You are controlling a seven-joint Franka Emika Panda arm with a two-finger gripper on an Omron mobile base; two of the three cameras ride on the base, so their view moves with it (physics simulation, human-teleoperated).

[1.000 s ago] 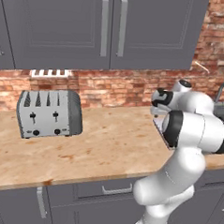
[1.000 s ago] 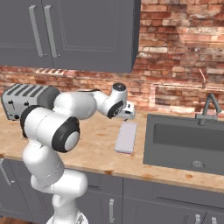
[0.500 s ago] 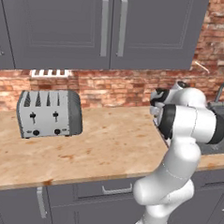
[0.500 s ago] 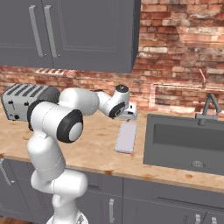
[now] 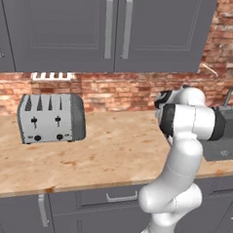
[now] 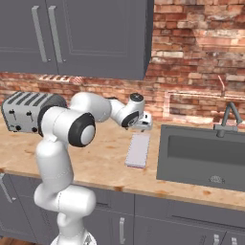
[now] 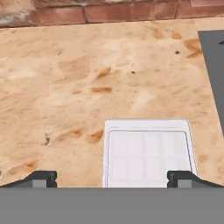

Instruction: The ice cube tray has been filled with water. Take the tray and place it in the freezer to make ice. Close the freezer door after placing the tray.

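The ice cube tray (image 6: 138,150) is a thin pale slab with a pink lower edge. It lies flat on the wooden counter just left of the sink. My gripper (image 6: 143,126) hovers over the tray's far end, pointing down, apart from it. In the hand view the tray (image 7: 148,153) lies below and between my fingertips (image 7: 41,177), which stand wide open with nothing in them. The gripper (image 7: 113,178) is centred slightly left of the tray's middle. The freezer and the freezer door are out of view.
A chrome toaster (image 5: 51,118) stands at the counter's left near the brick wall. The dark sink (image 6: 201,158) with its faucet (image 6: 228,119) sits right of the tray. Grey wall cabinets (image 6: 72,33) hang above the counter.
The arm's elbow has swung up and back toward the base. The hand stays over the tray's far end with its jaws open. The tray has not moved.
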